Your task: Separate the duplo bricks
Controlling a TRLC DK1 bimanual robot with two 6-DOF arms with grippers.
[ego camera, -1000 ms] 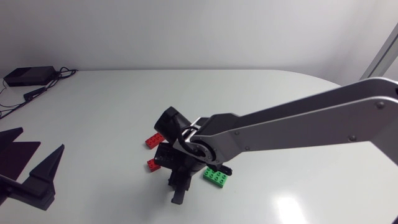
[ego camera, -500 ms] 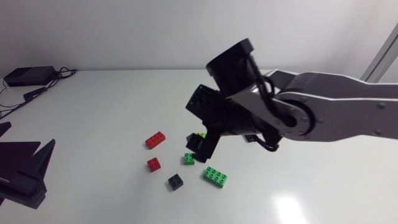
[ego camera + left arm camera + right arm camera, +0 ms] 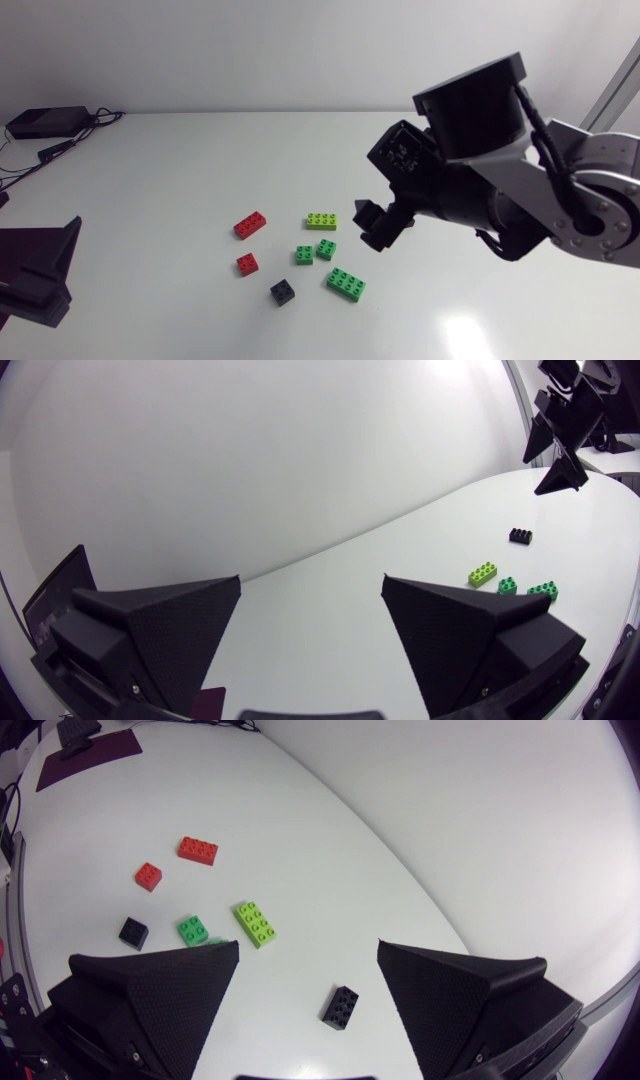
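My left gripper [image 3: 312, 585] is held high at the left edge of the table [image 3: 150, 170], fingers spread wide with nothing between them. All the bricks lie well ahead of it, past one finger.

From the head view the loose bricks run from left to right:
- a long red brick [image 3: 250, 224]
- a small red brick [image 3: 247, 263]
- a small black brick [image 3: 283, 291]
- a small green brick [image 3: 304, 254], with a second small green brick [image 3: 325, 249] just beside it
- a lime brick [image 3: 321, 220]
- a larger green brick [image 3: 346, 283]

None of them touch each other.

My right arm [image 3: 560, 190] comes in from the right edge and is raised above the table, wrist angled down. The right gripper [image 3: 375, 225] hangs just to the right of the cluster, touching none of it.

Both wrist views show a second black brick [image 3: 340, 1006]. It is a longer one, lying on the table under the gap between the fingers, and in the head view the arm hides it. The right wrist view shows these jaws wide apart and holding nothing. The lime brick is ahead of the gap, and the red bricks are farther out.
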